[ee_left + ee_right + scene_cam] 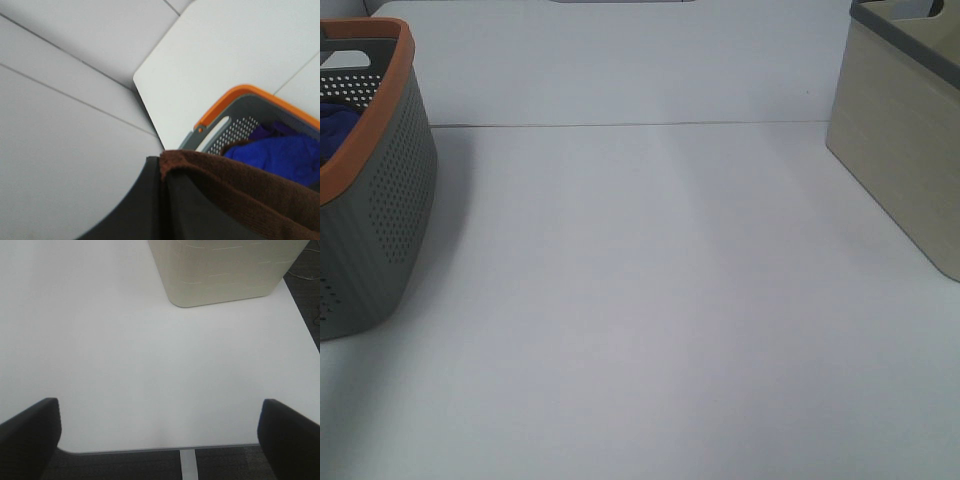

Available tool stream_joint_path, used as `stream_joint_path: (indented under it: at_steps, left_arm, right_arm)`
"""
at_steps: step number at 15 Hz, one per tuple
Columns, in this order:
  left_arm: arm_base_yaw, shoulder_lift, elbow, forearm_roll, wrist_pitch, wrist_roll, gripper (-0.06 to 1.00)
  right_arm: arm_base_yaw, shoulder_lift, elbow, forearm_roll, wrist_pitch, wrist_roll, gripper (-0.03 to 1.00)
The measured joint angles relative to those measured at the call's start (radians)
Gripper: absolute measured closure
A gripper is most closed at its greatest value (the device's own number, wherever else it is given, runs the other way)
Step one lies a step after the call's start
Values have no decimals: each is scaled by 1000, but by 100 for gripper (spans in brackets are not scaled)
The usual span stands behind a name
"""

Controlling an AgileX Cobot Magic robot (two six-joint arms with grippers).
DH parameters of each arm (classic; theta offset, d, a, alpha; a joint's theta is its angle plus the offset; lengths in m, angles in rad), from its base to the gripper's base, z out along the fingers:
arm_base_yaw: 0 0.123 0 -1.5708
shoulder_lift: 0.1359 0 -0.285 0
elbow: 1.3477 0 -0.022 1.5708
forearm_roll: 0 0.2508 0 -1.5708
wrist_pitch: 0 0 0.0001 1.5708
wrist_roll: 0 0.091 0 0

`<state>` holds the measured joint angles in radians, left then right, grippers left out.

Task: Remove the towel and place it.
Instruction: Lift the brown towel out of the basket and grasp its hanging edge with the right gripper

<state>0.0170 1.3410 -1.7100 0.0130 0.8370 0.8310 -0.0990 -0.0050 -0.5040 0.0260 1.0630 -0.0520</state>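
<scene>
In the left wrist view my left gripper (164, 172) is shut on a brown towel (240, 192), whose edge is pinched between the dark fingers (145, 210). It hangs above the grey basket with an orange rim (235, 97), which holds a blue cloth (280, 157). The exterior high view shows the basket (380, 200) at the far left with the blue cloth (335, 125) inside; neither arm nor the brown towel shows there. My right gripper (160, 440) is open and empty over the table's front edge.
A beige bin with a grey rim (900, 130) stands at the back right of the white table (650, 300); it also shows in the right wrist view (225, 270). Dark carpet lies beyond the table edge (300, 275).
</scene>
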Motion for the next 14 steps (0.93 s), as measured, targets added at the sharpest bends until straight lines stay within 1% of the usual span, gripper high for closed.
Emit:
stream_joint_path:
  at_steps: [1, 2, 6, 7, 8, 9, 10, 11, 13, 14]
  left_arm:
    - [0, -1, -24, -70, -9, 62, 94]
    - [0, -1, -32, -102, -10, 93, 94]
    - [0, 0, -50, -445, -45, 436, 94]
    - [0, 1, -50, -521, -46, 503, 94]
    - [-3, 1, -50, -559, -45, 535, 94]
    - [-52, 6, -51, -629, -35, 648, 94]
    - [-93, 9, -51, -636, -35, 691, 94]
    - [-115, 12, -51, -637, -38, 705, 94]
    - [-186, 34, -54, -641, -40, 723, 94]
    - [-214, 52, -54, -642, -40, 723, 94]
  right_arm:
    - [0, 0, 0, 0, 0, 0, 0]
    - [0, 0, 0, 0, 0, 0, 0]
    - [0, 0, 0, 0, 0, 0, 0]
    - [0, 0, 0, 0, 0, 0, 0]
    - [0, 0, 0, 0, 0, 0, 0]
    - [0, 0, -5, 17, -19, -39, 0]
    - [0, 8, -17, 49, -36, -66, 0]
    - [0, 20, -24, 75, -48, -79, 0]
    - [0, 105, -32, 213, -104, -126, 0]
    - [0, 159, -34, 290, -127, -178, 0]
